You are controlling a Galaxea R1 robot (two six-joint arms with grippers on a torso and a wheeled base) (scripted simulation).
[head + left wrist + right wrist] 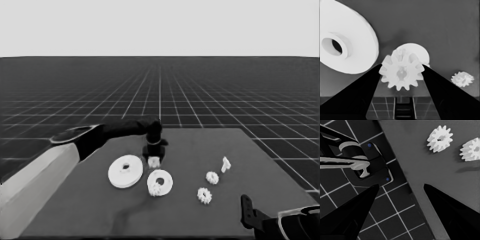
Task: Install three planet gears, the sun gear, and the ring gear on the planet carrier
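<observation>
My left gripper (154,159) reaches over the table's middle and is shut on a small toothed gear (401,72), which sits between its fingers (357,95) just behind the smaller round part (160,182). That part (420,51) shows partly behind the held gear in the left wrist view. The larger round part (125,172), with its raised hub (336,45), lies to its left. Another gear (157,190) shows at the smaller part's near edge. Two gears (212,177) (204,195) lie to the right. My right gripper (247,210) waits open at the near right corner.
A thin white piece (225,164) lies beyond the two right-hand gears. The right wrist view shows those gears (440,138) (471,149) near the table's edge (412,192), with dark machinery (367,165) over the floor grid. One gear (462,78) lies apart in the left wrist view.
</observation>
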